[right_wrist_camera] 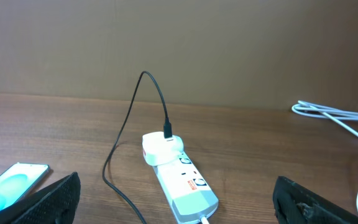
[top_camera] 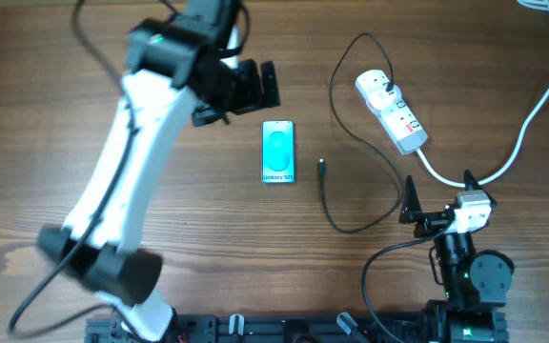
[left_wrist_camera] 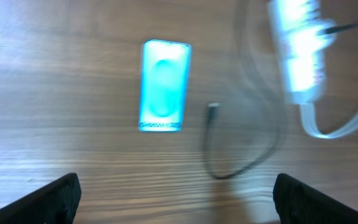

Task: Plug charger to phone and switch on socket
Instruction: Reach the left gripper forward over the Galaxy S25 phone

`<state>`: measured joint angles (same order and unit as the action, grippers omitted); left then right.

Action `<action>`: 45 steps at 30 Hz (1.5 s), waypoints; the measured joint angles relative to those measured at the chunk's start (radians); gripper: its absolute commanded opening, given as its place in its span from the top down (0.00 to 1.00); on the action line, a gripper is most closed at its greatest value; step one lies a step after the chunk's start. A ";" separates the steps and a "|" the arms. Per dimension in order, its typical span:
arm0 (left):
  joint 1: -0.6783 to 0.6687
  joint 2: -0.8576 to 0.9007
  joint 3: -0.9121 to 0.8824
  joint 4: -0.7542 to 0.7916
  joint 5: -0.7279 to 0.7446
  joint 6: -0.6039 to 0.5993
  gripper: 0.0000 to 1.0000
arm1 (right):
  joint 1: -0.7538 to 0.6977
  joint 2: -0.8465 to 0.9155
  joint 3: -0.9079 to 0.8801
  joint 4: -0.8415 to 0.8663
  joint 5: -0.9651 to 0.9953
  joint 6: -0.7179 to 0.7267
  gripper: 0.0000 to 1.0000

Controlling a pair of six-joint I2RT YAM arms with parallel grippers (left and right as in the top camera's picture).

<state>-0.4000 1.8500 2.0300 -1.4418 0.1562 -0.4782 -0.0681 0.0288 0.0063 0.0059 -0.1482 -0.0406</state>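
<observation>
The phone (top_camera: 277, 151) lies flat mid-table with its cyan screen up; it also shows in the left wrist view (left_wrist_camera: 162, 86) and at the edge of the right wrist view (right_wrist_camera: 11, 182). The charger cable (top_camera: 336, 105) loops from the socket (top_camera: 391, 110) to its loose tip (top_camera: 321, 165), which lies right of the phone and apart from it. Its other end sits in a white adapter (right_wrist_camera: 161, 149) on the socket (right_wrist_camera: 188, 190). My left gripper (top_camera: 246, 90) is open and empty, above and left of the phone. My right gripper (top_camera: 439, 195) is open and empty, short of the socket.
The thick white cord (top_camera: 532, 114) runs from the socket's near end across the right side to the far right corner. The left wrist view is blurred. A brown wall stands behind the table in the right wrist view.
</observation>
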 measured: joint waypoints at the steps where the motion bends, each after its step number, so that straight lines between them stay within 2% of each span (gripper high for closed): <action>1: -0.008 0.030 0.003 -0.006 -0.021 -0.003 0.00 | 0.000 0.000 0.000 0.000 0.000 0.000 0.00; 5: -0.059 0.211 0.008 0.006 -0.096 -0.015 0.00 | 0.000 0.000 0.000 0.000 0.000 0.000 0.00; 8: -0.078 0.274 0.008 0.033 -0.108 -0.019 0.00 | 0.000 0.000 0.000 0.000 0.000 0.000 0.00; 16: -0.078 0.277 -0.055 0.151 -0.111 -0.013 0.00 | 0.000 0.000 0.000 0.000 0.000 0.000 0.00; 25: -0.078 0.279 -0.100 0.213 -0.106 -0.013 0.00 | 0.000 0.000 0.000 0.000 0.000 0.000 0.00; 30: -0.103 0.343 -0.108 0.251 -0.106 0.011 0.00 | 0.000 0.000 0.000 0.000 0.000 -0.003 0.00; 37: -0.174 0.368 -0.110 0.260 -0.165 0.033 0.00 | 0.000 0.000 0.000 0.000 0.000 -0.003 0.00; 45: -0.155 0.410 -0.130 0.262 -0.193 0.050 0.00 | 0.000 0.000 0.000 0.000 0.000 -0.003 0.00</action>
<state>-0.5552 2.2604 1.8999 -1.1797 -0.0368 -0.4286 -0.0681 0.0288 0.0063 0.0059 -0.1482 -0.0441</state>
